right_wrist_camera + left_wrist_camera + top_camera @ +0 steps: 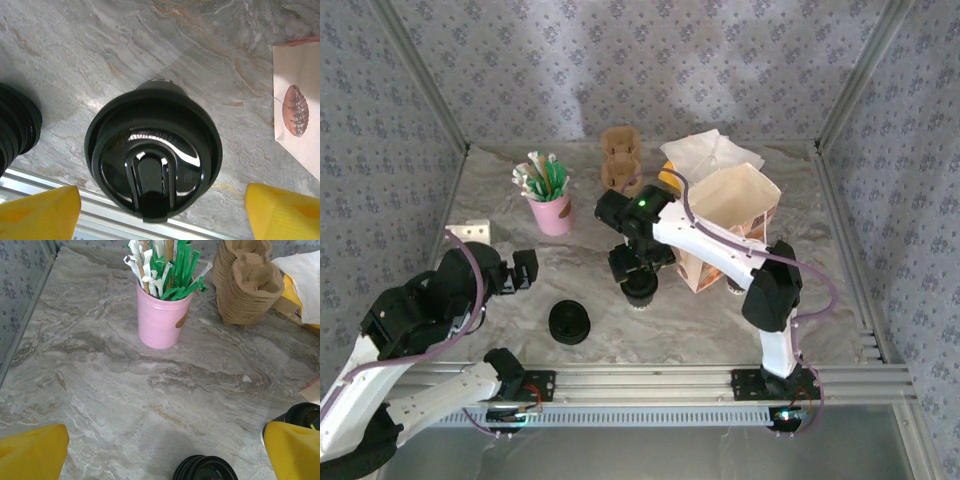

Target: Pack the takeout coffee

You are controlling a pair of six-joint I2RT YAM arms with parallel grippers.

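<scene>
Coffee cup is standing upright on the table, just left of the paper bag, not in it. Its lid is glossy black plastic, round, with a raised rim and an oval sip tab; the cup body underneath is mostly hidden.

The bag is standing open-topped: pale stiff paper, boxy, with a brown football print on one side. The table is showing a grey marble pattern with rusty veins, under a matte finish.

Left of the bag and nearer the arms, a squat stack of black lids is sitting, ribbed at the edges. Well left of the bag, a smooth pink cup is holding green and white wrapped sticks. Behind the bag and to its left, nested brown pulp carriers are sitting, rough and fibrous. Crumpled white paper is lying right behind the bag.

Right claw is hanging over the coffee beside the bag, its yellow fingers standing wide on either side of the lid, gap on both sides, gripping nothing.

Left claw is sitting far left of the bag, high over the table, spread wide and holding nothing.
</scene>
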